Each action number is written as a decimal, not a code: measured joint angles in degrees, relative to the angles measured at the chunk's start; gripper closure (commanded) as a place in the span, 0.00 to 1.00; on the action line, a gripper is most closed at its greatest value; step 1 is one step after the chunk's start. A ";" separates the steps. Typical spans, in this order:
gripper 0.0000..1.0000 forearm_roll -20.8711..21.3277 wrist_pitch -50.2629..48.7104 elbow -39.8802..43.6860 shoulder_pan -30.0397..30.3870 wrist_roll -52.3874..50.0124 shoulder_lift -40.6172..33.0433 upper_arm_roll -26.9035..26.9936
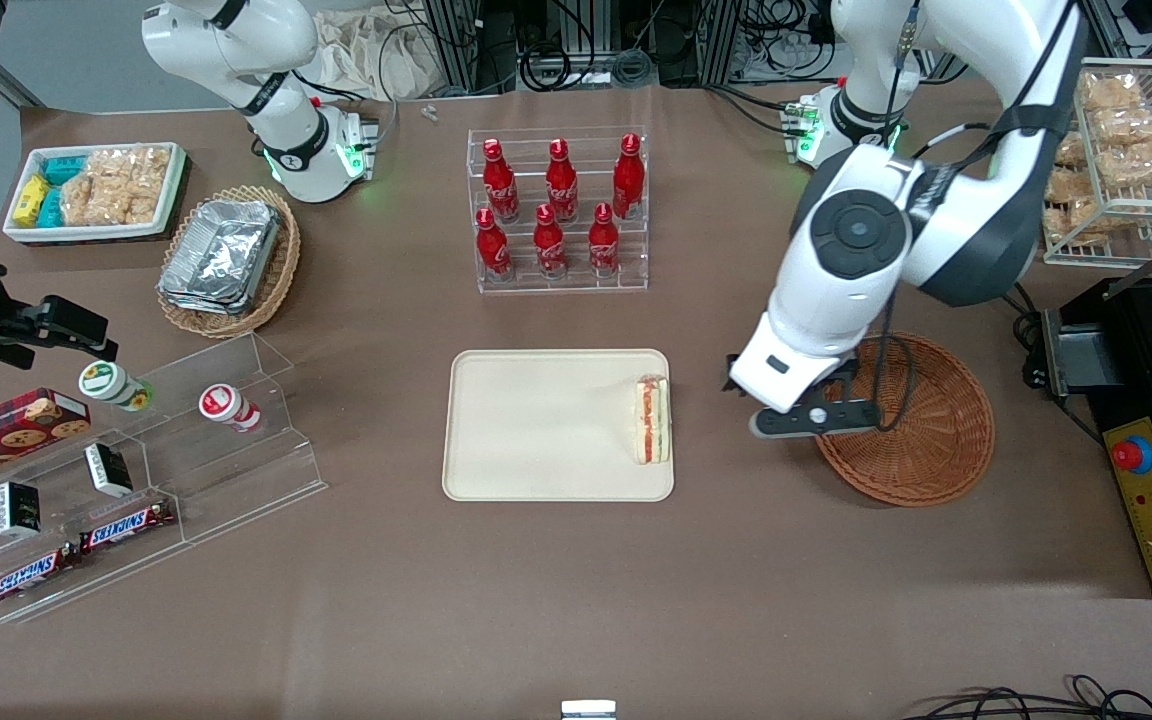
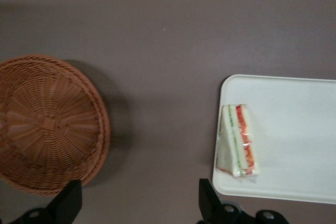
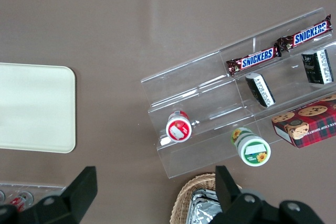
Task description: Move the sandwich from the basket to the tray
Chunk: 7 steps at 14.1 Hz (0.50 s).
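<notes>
The sandwich (image 1: pixel 652 420) (image 2: pixel 240 140), a clear-wrapped wedge with red and green layers, lies on the cream tray (image 1: pixel 536 425) (image 2: pixel 294 124), close to the tray's edge toward the working arm's end. The reddish-brown wicker basket (image 1: pixel 926 430) (image 2: pixel 47 124) sits beside the tray with nothing in it. My gripper (image 1: pixel 786 400) (image 2: pixel 139 205) hangs open above the bare table between tray and basket, holding nothing, its black fingers (image 2: pixel 68 203) spread wide apart.
A clear rack of red bottles (image 1: pixel 561 210) stands farther from the camera than the tray. Toward the parked arm's end are a clear stepped stand with snacks (image 1: pixel 136 450), a tan basket of foil trays (image 1: pixel 226 260) and a white bin (image 1: pixel 96 190). A control box (image 1: pixel 1151 500) sits beside the basket.
</notes>
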 measured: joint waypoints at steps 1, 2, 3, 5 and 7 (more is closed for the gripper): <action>0.00 -1.69 -1.27 0.07 1.33 1.34 -0.98 0.06; 0.00 -3.63 -2.48 0.40 3.10 2.50 -1.93 0.10; 0.00 -5.01 -4.26 1.16 5.10 3.93 -2.68 0.12; 0.00 -6.11 -9.63 4.02 7.96 8.87 -3.45 0.32; 0.00 -6.17 -15.39 6.21 8.18 14.90 -4.36 2.46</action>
